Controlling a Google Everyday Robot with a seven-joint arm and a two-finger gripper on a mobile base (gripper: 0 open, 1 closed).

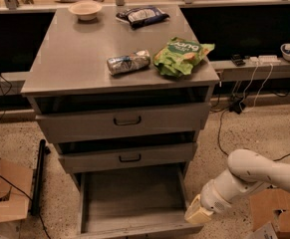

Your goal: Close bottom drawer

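None of the closing was done: the gripper (199, 214), its grip state impossible to tell, hung at the bottom drawer's (132, 200) front right corner. That drawer stood pulled fully out beneath the middle drawer (129, 157), awaiting a push.

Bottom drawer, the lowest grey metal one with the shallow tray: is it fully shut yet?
No: the bottom drawer stands pulled far out with its tray floor in view, and the gripper is by its front right corner.
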